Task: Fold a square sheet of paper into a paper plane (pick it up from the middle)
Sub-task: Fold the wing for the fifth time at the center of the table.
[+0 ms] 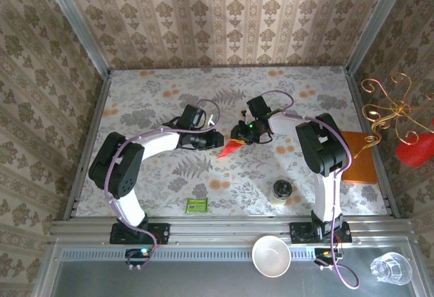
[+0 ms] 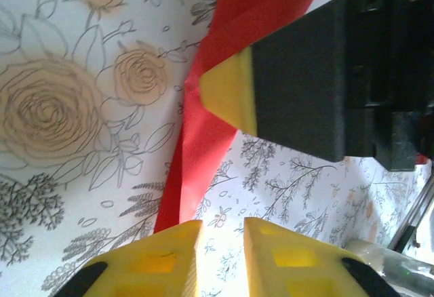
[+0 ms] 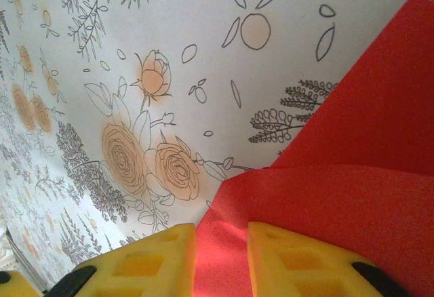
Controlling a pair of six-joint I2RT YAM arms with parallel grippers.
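Floral counter (image 1: 169, 107) carries folded red paper (image 1: 229, 149) at centre. Right fingers (image 3: 220, 256) are parted over it. Beside them, left fingers (image 2: 220, 256) sit slightly parted, empty.

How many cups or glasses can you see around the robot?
2, both on the metal ledge in front of the table: a white paper cup between the arm bases, a clear glass at far right.

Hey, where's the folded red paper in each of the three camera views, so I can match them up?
Top external: the folded bright red paper sits mid-table between the two grippers.
Left wrist: it runs as a red strip from top centre down to the left gripper, with the right gripper's yellow fingertip over it.
Right wrist: it covers the right and lower side, reaching the right gripper.
Shared landmark: the floral tablecloth.
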